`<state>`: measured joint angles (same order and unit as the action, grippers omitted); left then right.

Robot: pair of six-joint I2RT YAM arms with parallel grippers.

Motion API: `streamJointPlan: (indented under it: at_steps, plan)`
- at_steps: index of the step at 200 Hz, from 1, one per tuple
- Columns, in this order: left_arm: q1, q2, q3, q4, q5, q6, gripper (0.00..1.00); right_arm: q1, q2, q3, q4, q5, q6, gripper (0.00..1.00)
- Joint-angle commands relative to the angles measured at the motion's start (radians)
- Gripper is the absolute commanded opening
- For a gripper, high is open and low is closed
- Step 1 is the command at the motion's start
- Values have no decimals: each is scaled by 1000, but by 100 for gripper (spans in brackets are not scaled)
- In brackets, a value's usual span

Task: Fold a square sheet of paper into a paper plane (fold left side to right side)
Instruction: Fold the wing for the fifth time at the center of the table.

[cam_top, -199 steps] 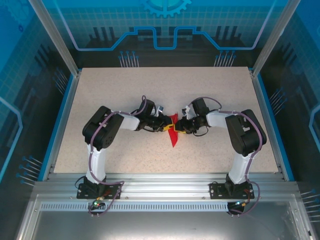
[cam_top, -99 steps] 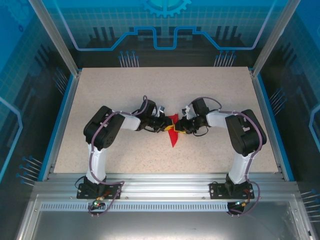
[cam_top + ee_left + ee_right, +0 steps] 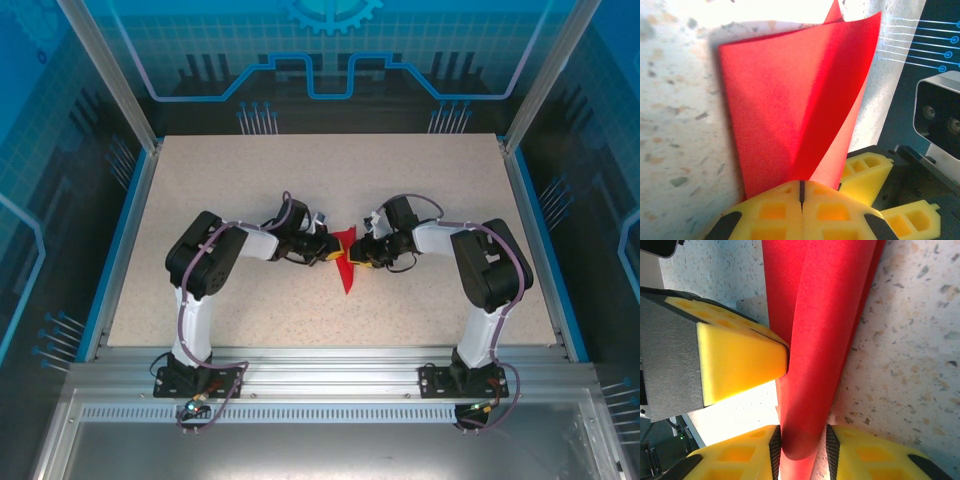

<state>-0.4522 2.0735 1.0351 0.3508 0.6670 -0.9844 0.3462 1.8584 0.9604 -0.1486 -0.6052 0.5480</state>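
Observation:
The square sheet of paper (image 3: 346,264) is bright red and lies folded into a narrow pointed shape at mid-table, between both grippers. In the left wrist view its layers (image 3: 790,100) rise apart from my left gripper (image 3: 801,186), whose yellow jaws are shut on the paper's near edge. In the right wrist view a rounded fold of the paper (image 3: 815,340) runs between the jaws of my right gripper (image 3: 803,450). Those jaws stand a little apart: the left pad touches the fold and a sliver of table shows at the right pad. From above, the left gripper (image 3: 331,254) and right gripper (image 3: 358,256) almost meet.
The speckled table (image 3: 250,180) has blue rails along its sides and glass walls beyond. One finger of the left gripper (image 3: 740,357) presses against the paper right beside my right jaws. The right gripper's yellow fingers (image 3: 867,167) sit close to my left jaws.
The left jaws have closed onto the red paper. The right jaws have widened slightly around the fold. Both arms and the paper stay nearly where they were.

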Motion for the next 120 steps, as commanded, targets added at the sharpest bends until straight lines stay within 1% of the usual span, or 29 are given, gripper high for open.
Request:
streamJointPlan:
  at_steps: [1,27,54,78,120]
  plan:
    - [20,-38,-17,-30,0,44,0,-14,-51,-18,-9,-2,-14,36]
    - [32,-42,-14,-54,0,64,0,-29,-82,-26,-19,-7,-23,42]
    - [45,-41,-9,-74,3,85,0,-53,-95,-25,-35,-8,-32,41]
    - [51,-38,-2,-89,6,96,0,-75,-92,-12,-39,-18,-25,35]
    - [55,-20,22,-111,6,110,0,-78,-58,29,-73,6,-20,22]
